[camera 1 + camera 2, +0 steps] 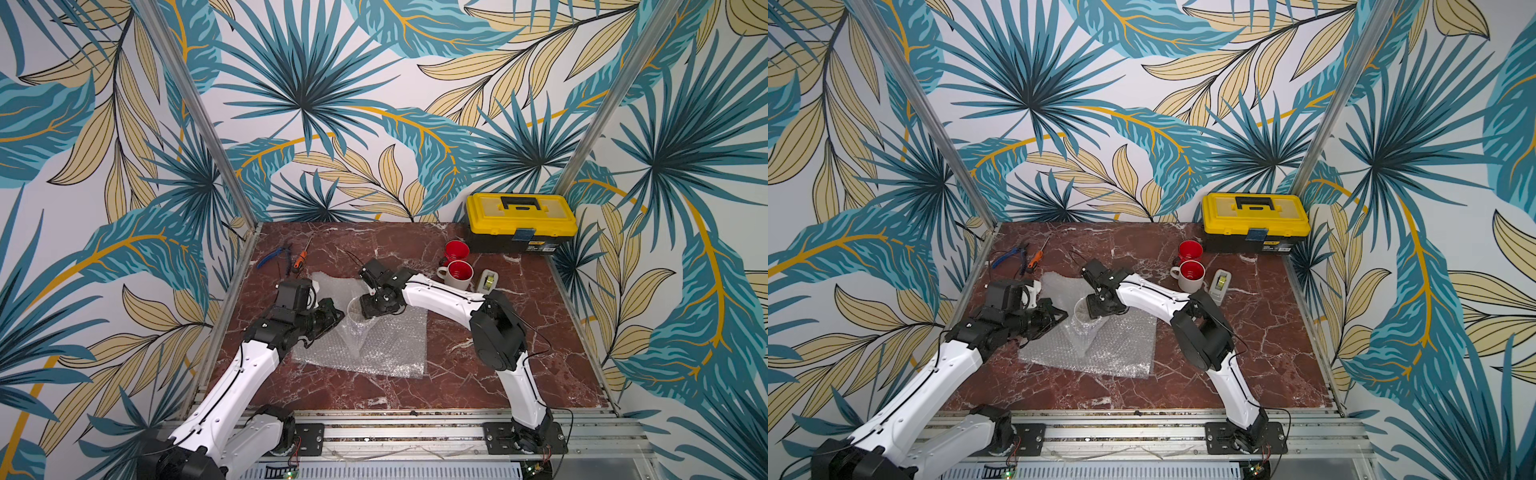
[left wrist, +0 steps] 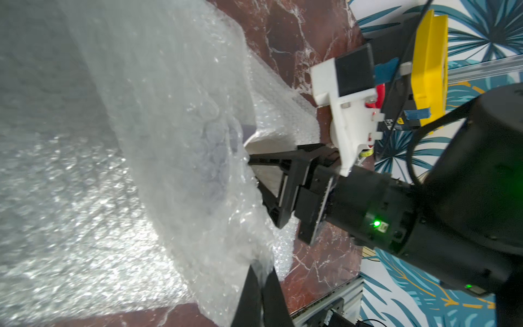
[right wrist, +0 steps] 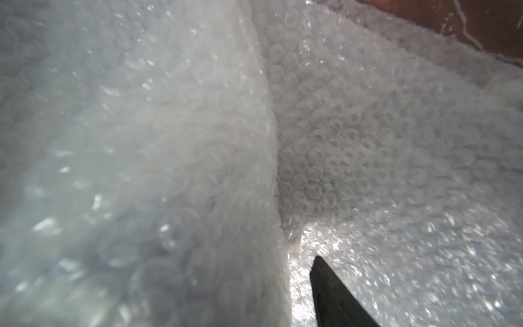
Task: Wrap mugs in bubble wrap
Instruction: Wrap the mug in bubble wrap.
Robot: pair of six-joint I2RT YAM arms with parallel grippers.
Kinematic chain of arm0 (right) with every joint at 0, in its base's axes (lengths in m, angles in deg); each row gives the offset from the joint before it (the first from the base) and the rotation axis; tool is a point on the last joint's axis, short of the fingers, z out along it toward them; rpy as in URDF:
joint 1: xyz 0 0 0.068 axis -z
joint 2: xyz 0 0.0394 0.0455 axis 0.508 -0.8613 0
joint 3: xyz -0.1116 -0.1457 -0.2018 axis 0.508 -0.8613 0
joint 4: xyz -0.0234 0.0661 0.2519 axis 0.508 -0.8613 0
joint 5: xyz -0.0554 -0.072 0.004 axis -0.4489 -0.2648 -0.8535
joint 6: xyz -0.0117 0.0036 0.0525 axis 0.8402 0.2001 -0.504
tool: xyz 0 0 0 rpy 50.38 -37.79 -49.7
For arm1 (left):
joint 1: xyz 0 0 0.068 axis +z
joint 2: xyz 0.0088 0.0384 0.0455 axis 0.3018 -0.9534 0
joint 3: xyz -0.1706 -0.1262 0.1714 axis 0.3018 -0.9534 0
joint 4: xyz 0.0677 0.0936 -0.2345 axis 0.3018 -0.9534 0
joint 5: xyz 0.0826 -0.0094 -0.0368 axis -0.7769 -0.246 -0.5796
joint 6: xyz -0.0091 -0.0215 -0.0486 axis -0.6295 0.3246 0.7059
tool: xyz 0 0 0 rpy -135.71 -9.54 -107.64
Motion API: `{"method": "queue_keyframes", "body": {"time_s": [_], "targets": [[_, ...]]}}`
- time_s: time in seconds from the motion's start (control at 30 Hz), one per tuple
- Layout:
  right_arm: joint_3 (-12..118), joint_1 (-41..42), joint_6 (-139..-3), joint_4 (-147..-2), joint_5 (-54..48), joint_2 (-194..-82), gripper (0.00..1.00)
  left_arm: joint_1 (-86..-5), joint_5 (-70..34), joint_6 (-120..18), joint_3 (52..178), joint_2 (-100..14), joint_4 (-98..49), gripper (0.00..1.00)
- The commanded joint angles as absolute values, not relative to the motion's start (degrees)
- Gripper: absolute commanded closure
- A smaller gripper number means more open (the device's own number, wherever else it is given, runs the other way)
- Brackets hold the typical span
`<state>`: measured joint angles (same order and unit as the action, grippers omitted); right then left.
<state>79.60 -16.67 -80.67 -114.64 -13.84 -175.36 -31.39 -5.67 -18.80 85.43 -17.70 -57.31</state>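
Left gripper [image 2: 261,269] pinches bubble wrap [image 1: 386,353]; right gripper [image 1: 365,311] jaws spread at mug [image 1: 352,309]; toolbox [image 1: 519,224] label unreadable (too small).

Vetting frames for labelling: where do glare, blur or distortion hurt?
Right wrist view: the clear bubbled plastic wrap sheet fills the frame, its near fold blurred. Left wrist view: glare whitens the wrap. Both top views: sharp, even light.

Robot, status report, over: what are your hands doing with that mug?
Left gripper shut, pinching bubble wrap lifted against lavender mug. Right gripper at mug's rim, grip unclear. Red mug, white mug stand aside.
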Motion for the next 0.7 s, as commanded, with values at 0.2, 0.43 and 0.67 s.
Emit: {"method": "queue_keyframes", "body": {"time_s": [0.2, 0.43, 0.67], "targets": [[78.6, -16.7, -81.2, -115.3, -11.3, -176.9, 0.39, -32.2, -7.2, -14.3, 91.4, -23.9, -48.8, 1.00], [75.2, -15.9, -81.1, -112.2, -11.8, -171.0, 0.39, -32.3, -7.4, -14.0, 93.6, -29.5, -46.4, 1.00], [66.5, -13.6, -81.7, -105.9, -13.6, -161.7, 0.34, -33.3, -7.0, -14.7, 96.1, -33.6, -45.6, 1.00]]}}
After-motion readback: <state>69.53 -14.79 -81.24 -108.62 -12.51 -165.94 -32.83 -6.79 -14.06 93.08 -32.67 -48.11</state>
